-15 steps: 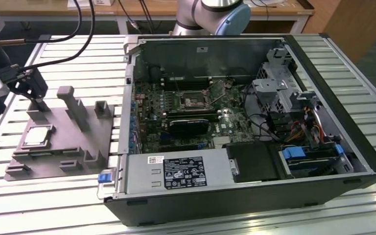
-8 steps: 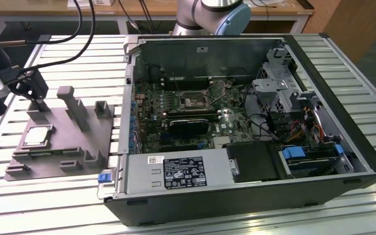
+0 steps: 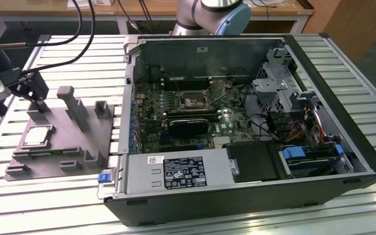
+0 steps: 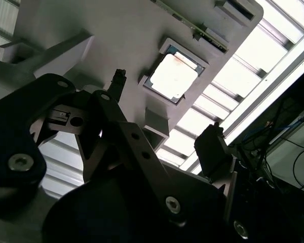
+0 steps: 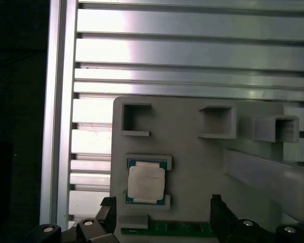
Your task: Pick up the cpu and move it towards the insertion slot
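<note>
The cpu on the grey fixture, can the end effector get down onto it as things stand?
Probably yes. The cpu lies uncovered in its recess on the grey fixture, and the open end effector hangs close beside it, holding nothing. The fixture's upright posts stand off to one side.

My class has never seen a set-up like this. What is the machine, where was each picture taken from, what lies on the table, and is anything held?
It is a robot arm with a two-fingered tool. The exterior view comes from a camera off the arm; both wrist views come from cameras riding on it. On the slatted table lie a grey fixture and an open computer. The cpu rests in the fixture; the socket sits inside the computer. The tool is open near the cpu, holding nothing.
</note>
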`<move>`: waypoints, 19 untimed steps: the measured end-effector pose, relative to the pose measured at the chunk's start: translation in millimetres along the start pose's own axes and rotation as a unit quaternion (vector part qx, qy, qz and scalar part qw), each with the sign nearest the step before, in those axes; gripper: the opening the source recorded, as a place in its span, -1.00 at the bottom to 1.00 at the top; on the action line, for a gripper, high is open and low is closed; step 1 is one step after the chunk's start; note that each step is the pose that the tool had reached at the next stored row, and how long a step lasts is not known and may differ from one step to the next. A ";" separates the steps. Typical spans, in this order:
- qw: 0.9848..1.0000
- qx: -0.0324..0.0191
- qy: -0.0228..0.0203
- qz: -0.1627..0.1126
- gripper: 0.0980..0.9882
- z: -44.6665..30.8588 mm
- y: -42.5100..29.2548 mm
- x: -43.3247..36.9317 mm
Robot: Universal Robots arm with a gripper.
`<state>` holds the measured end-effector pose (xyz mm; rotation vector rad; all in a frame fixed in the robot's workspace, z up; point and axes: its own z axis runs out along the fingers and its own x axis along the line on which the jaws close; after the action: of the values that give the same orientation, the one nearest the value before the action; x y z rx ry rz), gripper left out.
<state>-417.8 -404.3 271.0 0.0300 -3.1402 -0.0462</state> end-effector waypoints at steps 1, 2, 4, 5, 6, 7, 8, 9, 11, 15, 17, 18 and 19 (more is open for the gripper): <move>1.000 0.000 0.000 0.000 0.63 0.5 0.0 0.5; 1.000 0.000 0.000 0.000 0.63 1.1 0.0 1.0; 1.000 0.000 0.000 0.000 0.63 2.3 0.0 1.8; 1.000 0.000 0.000 0.000 0.63 2.9 0.0 2.1; 1.000 0.000 0.000 0.000 0.63 3.7 -0.1 2.2; 1.000 0.000 0.000 0.000 0.63 4.3 -0.1 2.4; 1.000 0.000 0.000 0.000 0.63 5.1 -0.1 2.5; 1.000 0.000 0.000 0.000 0.63 5.8 -0.1 2.6; 1.000 0.000 0.000 0.000 0.63 7.4 -0.2 2.8; 1.000 0.000 0.000 0.000 0.63 11.2 -0.3 3.0; 1.000 0.000 0.000 0.000 0.63 13.4 -0.3 3.0; 1.000 0.000 0.000 0.000 0.63 15.1 -0.4 3.1; 1.000 0.000 0.000 0.000 0.63 17.0 -0.4 3.1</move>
<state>-420.9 -404.3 254.0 0.0300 -3.1400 -0.0461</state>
